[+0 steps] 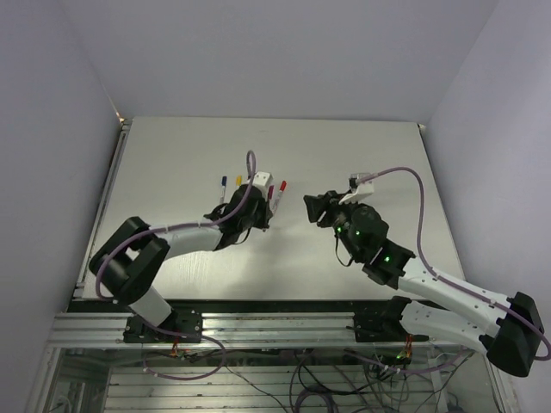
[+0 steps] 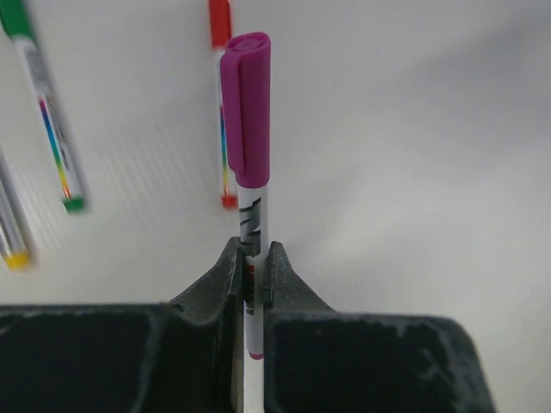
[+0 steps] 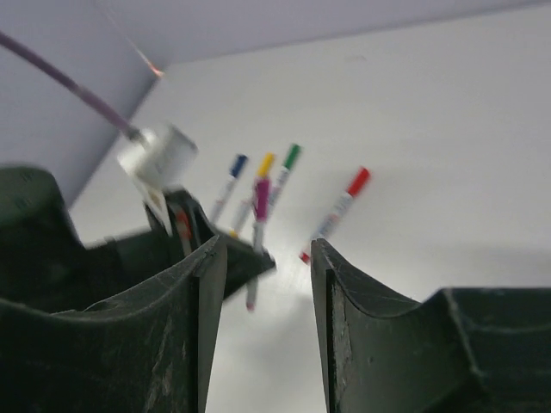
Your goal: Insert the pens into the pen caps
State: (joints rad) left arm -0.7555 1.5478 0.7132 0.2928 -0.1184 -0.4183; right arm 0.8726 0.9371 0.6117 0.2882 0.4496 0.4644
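The left gripper [image 2: 250, 262] has its jaws clenched on the white barrel of the magenta pen [image 2: 251, 219]. The pen stands up out of the jaws with the magenta cap [image 2: 245, 107] seated on its upper end, and it is held clear of the worktop [image 2: 413, 155]. Four more capped pens lie in a loose row on the worktop beyond. The red pen [image 2: 224, 129] is just behind the held one and the green pen [image 2: 47, 120] is off to one side. Next come the yellow pen [image 3: 264, 165] and the blue pen [image 3: 229, 182], the outermost. The right gripper [image 3: 269, 258] hovers apart from the left, facing it, its jaws released and standing apart.
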